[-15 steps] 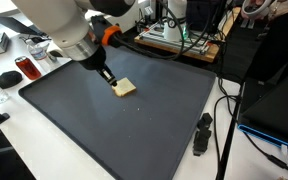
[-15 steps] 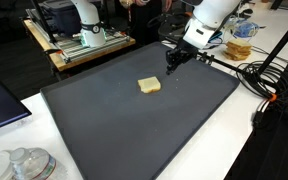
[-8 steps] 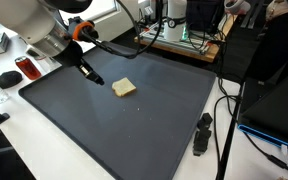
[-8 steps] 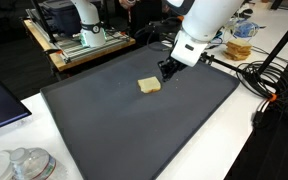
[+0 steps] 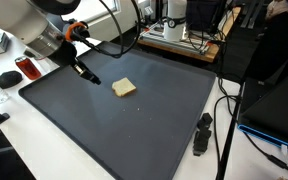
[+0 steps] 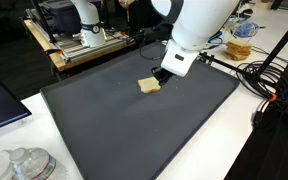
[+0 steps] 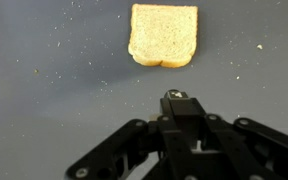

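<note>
A slice of pale bread [image 5: 124, 88] [image 6: 149, 86] lies flat on the dark mat [image 5: 134, 130] [image 6: 114, 130], a little back from the mat's middle. My gripper [image 5: 91, 78] [image 6: 161, 75] hangs low over the mat just beside the slice, apart from it. Its fingers are shut together with nothing visible between them. In the wrist view the bread [image 7: 164, 35] sits at the top, and the closed gripper [image 7: 175, 96] points at it from below with bare mat between them. Crumbs dot the mat.
A black blocky object [image 5: 201, 133] lies on the white table beside the mat. A red object [image 5: 25, 68] and a black mouse [image 5: 7, 78] sit off the mat's edge. Cables [image 6: 264, 85] and clear containers [image 6: 241, 28] ring the mat.
The gripper was right at the bread's edge a second ago. It has since drawn back from the slice, still shut. The bread has stayed where it was.
</note>
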Controlling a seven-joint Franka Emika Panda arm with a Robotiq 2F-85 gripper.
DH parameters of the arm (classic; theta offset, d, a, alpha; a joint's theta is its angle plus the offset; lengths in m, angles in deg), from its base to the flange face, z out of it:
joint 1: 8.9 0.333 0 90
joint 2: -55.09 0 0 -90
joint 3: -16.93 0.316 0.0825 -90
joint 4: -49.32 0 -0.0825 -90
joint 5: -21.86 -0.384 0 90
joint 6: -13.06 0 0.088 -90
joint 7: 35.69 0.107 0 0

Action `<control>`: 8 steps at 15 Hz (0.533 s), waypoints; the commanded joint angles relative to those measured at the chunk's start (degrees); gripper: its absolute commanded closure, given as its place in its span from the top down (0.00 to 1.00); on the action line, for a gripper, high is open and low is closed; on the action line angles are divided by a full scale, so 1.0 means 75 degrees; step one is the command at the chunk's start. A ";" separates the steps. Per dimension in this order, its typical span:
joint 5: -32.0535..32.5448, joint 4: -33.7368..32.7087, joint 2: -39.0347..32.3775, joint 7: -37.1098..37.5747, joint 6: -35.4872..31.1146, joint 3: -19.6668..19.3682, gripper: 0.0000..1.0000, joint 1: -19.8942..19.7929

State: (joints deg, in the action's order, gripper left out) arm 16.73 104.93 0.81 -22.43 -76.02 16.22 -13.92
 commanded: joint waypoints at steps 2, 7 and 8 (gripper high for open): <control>-0.0017 0.0040 -0.0004 -0.0033 -0.0086 0.0001 0.05 -0.0009; -0.0510 0.0985 0.0251 -0.1070 -0.0690 0.0226 0.05 -0.0828; -0.0624 0.1353 0.0408 -0.1323 -0.0919 0.0253 0.05 -0.1006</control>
State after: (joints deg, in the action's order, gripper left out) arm 15.41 107.56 0.42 -27.02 -78.82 16.62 -17.27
